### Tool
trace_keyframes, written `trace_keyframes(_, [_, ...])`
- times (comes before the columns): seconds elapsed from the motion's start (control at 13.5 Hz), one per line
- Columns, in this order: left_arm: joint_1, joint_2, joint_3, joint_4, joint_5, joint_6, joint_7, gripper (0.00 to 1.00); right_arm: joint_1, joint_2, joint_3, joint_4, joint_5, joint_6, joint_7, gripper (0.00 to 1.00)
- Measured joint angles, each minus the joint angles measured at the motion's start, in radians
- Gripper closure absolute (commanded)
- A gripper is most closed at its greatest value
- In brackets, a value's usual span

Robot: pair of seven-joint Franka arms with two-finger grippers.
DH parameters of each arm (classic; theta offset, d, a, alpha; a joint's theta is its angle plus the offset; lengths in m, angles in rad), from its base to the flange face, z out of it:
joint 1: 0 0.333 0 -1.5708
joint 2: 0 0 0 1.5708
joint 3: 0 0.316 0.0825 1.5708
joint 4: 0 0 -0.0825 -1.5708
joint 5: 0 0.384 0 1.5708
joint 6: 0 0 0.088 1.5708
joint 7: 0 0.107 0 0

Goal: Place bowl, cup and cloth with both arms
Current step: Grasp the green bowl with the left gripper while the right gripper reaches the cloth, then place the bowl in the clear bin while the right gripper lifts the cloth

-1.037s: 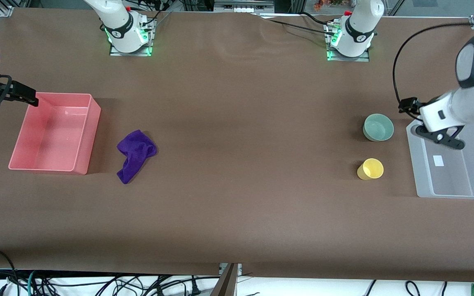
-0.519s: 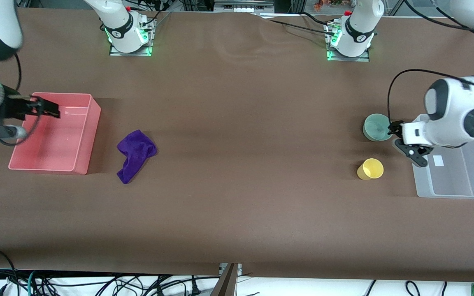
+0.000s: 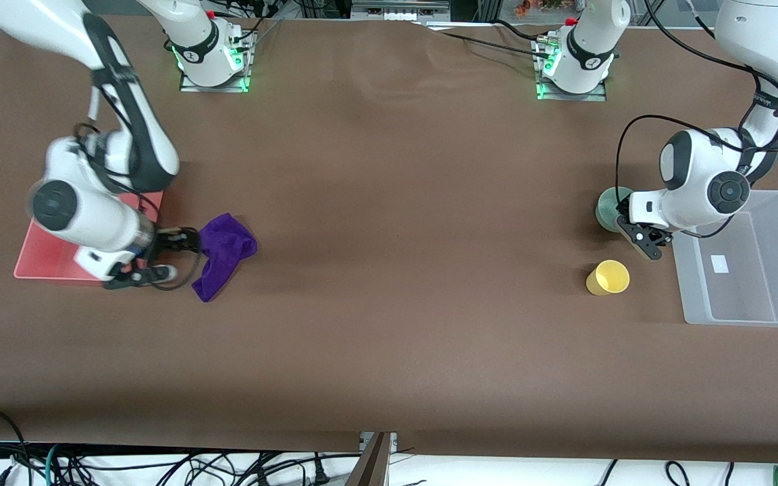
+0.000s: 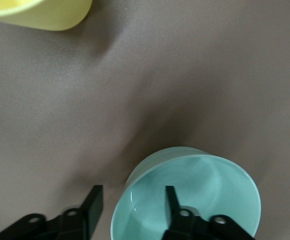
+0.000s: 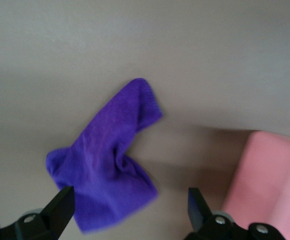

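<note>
The mint-green bowl (image 3: pixel 606 208) stands near the left arm's end of the table, partly hidden by my left gripper (image 3: pixel 637 236). In the left wrist view the bowl (image 4: pixel 204 190) sits under my open left gripper (image 4: pixel 132 205), one finger over the bowl's inside, the other outside its rim. The yellow cup (image 3: pixel 608 277) stands nearer the front camera than the bowl; its edge shows in the left wrist view (image 4: pixel 40 12). The purple cloth (image 3: pixel 225 253) lies crumpled near the right arm's end. My right gripper (image 3: pixel 183 246) is open and coming down beside it, still well above the table; the cloth (image 5: pixel 110 165) lies below and ahead of its spread fingers (image 5: pixel 62 207).
A clear plastic bin (image 3: pixel 777 260) stands at the left arm's end, beside the bowl and cup. A pink bin (image 3: pixel 41 260) stands at the right arm's end, mostly hidden by the right arm; its corner shows in the right wrist view (image 5: pixel 272 180).
Both arms have swung in and down. The right gripper moved from over the pink bin to the cloth. The left gripper moved from over the clear bin to the bowl.
</note>
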Motion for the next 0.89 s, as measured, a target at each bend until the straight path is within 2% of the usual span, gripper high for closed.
trace_keyframes(0.22, [0.0,0.0,0.0,0.004,0.0,0.0,0.028,1.0,0.003,0.052,0.019,-0.032,0.0,0.085,0.062,0.0])
trace_keyframes(0.3, [0.0,-0.001,0.0,0.01,0.0,-0.003,0.044,1.0,0.003,0.063,0.021,-0.047,0.0,0.115,0.064,0.21])
trace_keyframes(0.37, [0.0,-0.009,0.0,0.024,0.0,-0.026,0.05,1.0,0.004,0.072,0.023,-0.066,0.0,0.154,0.064,0.6])
trace_keyframes(0.44, [0.0,-0.023,0.0,0.049,0.0,-0.089,0.053,1.0,0.004,0.081,0.024,-0.087,0.0,0.193,0.063,0.91])
trace_keyframes(0.52, [0.0,-0.042,0.0,0.095,0.0,-0.189,0.056,1.0,0.005,0.088,0.024,-0.104,0.0,0.219,0.063,1.0])
trace_keyframes(0.74, [0.006,-0.087,0.005,0.321,0.001,-0.502,0.079,1.0,0.008,0.092,0.025,-0.117,0.0,0.232,0.063,1.0])
trace_keyframes(0.89, [0.056,-0.07,0.025,0.466,0.005,-0.572,0.142,1.0,0.008,0.09,0.025,-0.112,0.0,0.23,0.062,1.0])
